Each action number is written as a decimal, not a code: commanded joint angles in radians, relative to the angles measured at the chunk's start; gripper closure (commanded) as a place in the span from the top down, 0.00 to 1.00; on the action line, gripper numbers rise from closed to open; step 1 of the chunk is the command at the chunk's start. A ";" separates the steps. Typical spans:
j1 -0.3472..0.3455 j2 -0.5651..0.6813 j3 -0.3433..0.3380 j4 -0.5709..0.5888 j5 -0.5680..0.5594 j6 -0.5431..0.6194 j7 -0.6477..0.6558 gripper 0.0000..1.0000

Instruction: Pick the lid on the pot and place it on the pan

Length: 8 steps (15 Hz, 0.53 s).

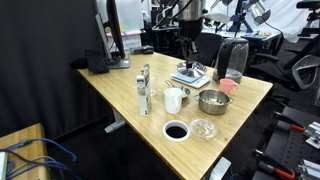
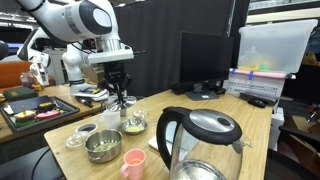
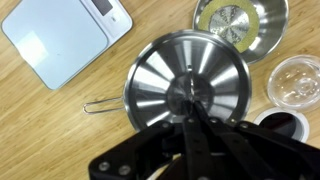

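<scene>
Lid [image 3: 160,75] sits in the gripper [image 3: 190,102], which is closed on its knob, off the open pot [image 3: 240,22] standing nearby on the surface [image 3: 50,135], so picking looks done and placing remains; the pan stands beside the white cup

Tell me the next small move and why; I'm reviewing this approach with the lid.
Probably lower the pincer straight down toward the middle of the pan. In the wrist view the lid is held almost centred in it, so little correction of the grip seems needed. In both exterior views the pincer hangs well above the tabletop, so height is what remains.
</scene>
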 commanded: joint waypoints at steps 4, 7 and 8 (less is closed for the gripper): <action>-0.006 0.041 0.007 0.033 -0.003 -0.017 0.026 0.03; -0.006 0.041 0.007 0.037 -0.003 -0.024 0.026 0.03; -0.006 0.041 0.007 0.037 -0.003 -0.024 0.026 0.03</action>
